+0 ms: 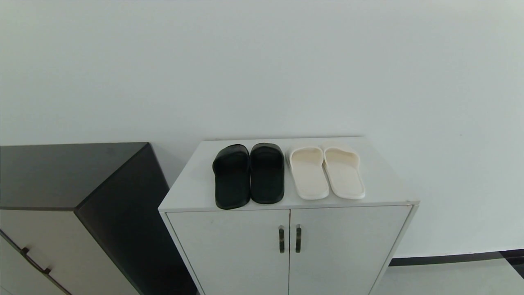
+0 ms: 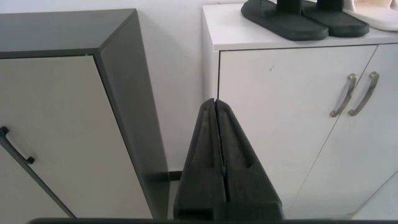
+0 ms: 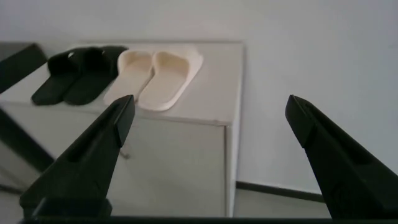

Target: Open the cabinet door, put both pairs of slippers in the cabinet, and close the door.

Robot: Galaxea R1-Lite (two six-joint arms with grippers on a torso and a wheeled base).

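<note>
At the far left we see a low dark-topped cabinet with a pale front and a dark bar handle. It stands against a plain white wall.

Just beside it, to its right, stands the white cabinet that the task concerns. Its left door and right door are both shut and meet at the middle. A pair of upright metal handles sits there, one on each side of the seam.

Both pairs of slippers lie on the cabinet's flat top, soles down, toes toward the wall. The black pair is left of centre, its two slippers close together and their heels at the front edge. Just beside it on the right lies the cream pair, with its heels slightly back from that edge. Only a narrow strip of the top shows between the two pairs.

Right of the white cabinet, a dark baseboard runs along the foot of the wall above a pale floor.

The left gripper is held before the left edge of the white cabinet's front, below the level of its top and apart from it. Its jaws are pressed together with nothing between them.

The right gripper is held off the cabinet's right front corner, well apart from it. Its jaws are spread wide and hold nothing.
</note>
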